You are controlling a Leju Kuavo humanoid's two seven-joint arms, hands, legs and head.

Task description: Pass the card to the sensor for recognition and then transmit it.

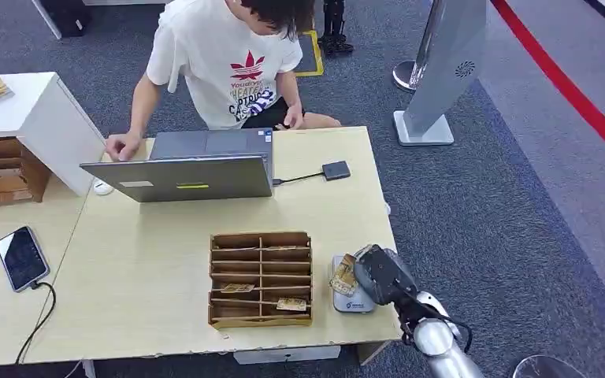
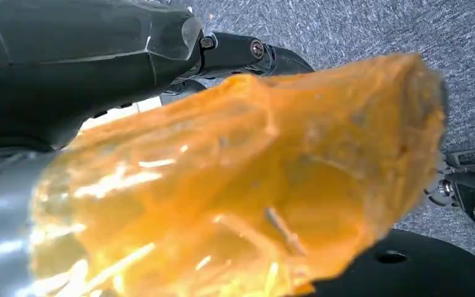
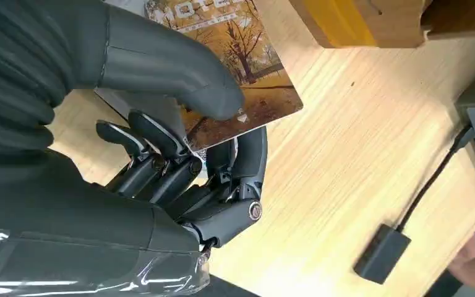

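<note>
My right hand is at the table's near right corner and pinches a picture card. The card is tilted over the small grey-white sensor lying on the table. In the right wrist view the thumb presses on the card with its autumn-tree print, and the dark fingers curl beneath it. My left hand is a dark shape over grey carpet, half hidden by a blurred orange mass; how its fingers lie is unclear.
A wooden divided box holding a few cards stands just left of the sensor. Behind it are an open laptop, a cabled black adapter and a seated person. A phone lies far left by a white cabinet.
</note>
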